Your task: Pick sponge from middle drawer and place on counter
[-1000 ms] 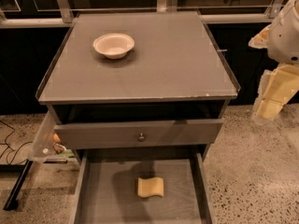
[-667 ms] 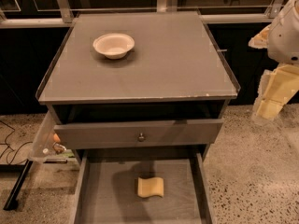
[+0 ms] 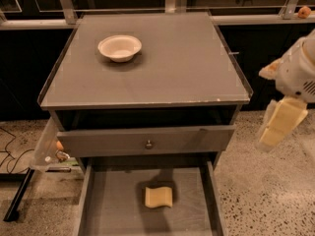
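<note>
The pale yellow sponge [image 3: 158, 196] lies flat on the floor of the open middle drawer [image 3: 113, 205], near its centre. The grey counter [image 3: 167, 68] tops the cabinet above it. My gripper [image 3: 276, 124] hangs at the right edge of the view, off the cabinet's right side, level with the knobbed drawer front. It is well up and to the right of the sponge and holds nothing.
A round white bowl [image 3: 119, 47] sits on the back left of the counter. The upper drawer front with a small metal knob [image 3: 148, 144] overhangs the back of the open drawer. A clear bag [image 3: 49, 146] hangs at the cabinet's left side. Speckled floor lies to the right.
</note>
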Motion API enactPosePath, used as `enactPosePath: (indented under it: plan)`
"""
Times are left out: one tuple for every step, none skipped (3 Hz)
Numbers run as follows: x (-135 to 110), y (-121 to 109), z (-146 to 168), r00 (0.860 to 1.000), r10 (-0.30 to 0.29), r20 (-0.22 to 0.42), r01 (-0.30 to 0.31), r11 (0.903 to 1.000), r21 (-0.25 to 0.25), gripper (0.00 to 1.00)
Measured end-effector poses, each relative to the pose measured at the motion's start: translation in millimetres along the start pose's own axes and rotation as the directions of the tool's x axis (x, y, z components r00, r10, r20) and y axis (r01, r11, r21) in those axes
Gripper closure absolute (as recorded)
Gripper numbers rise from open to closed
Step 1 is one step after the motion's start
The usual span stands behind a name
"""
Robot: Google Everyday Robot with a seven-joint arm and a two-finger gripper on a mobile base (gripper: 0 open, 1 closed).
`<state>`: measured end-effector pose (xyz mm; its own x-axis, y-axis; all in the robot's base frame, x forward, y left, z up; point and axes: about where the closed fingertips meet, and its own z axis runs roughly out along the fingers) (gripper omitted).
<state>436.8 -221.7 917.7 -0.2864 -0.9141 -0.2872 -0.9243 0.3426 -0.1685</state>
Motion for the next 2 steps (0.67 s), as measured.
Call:
enactPosePath:
  plan:
    - [19.9,22.5,51.9,0.998,0.035,0.058,-0.033,0.999,-0.031,0.0]
    - [46.1,47.8,109.9,0.992,0.041,0.12,-0.035,0.9981,-0.05,0.0]
